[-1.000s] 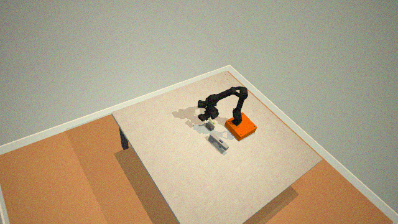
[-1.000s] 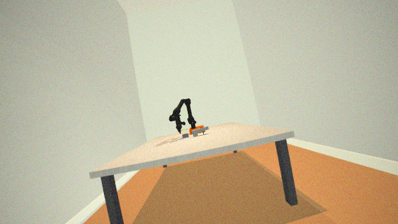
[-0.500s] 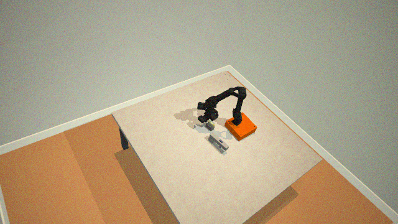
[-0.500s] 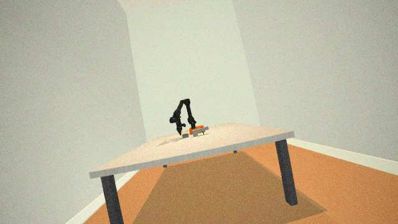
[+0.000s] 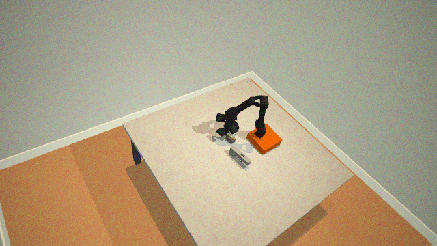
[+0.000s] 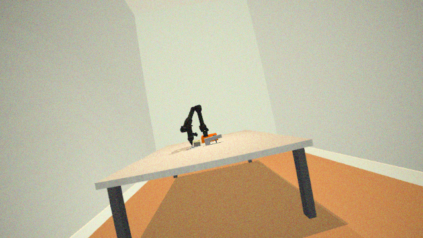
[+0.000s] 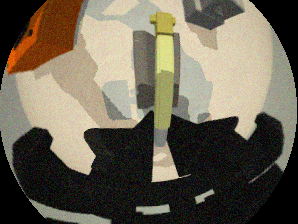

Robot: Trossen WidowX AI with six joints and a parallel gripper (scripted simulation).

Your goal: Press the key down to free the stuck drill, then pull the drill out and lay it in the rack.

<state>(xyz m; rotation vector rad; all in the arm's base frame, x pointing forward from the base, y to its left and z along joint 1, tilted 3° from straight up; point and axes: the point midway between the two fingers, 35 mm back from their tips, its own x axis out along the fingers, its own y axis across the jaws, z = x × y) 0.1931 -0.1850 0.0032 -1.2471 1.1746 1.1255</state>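
The drill is a yellow-green bar with a yellow head and a grey end. My gripper is shut on the drill near its grey end. The drill lies lengthwise over the small grey rack, whose walls show on both sides of it in the wrist view. I cannot tell whether it touches the rack. The long grey fixture stands apart from the drill. A small dark part on it may be the key.
The orange base block of the arm stands close beside the rack and the fixture. All stand on a pale table. The arm's shadow falls around the rack.
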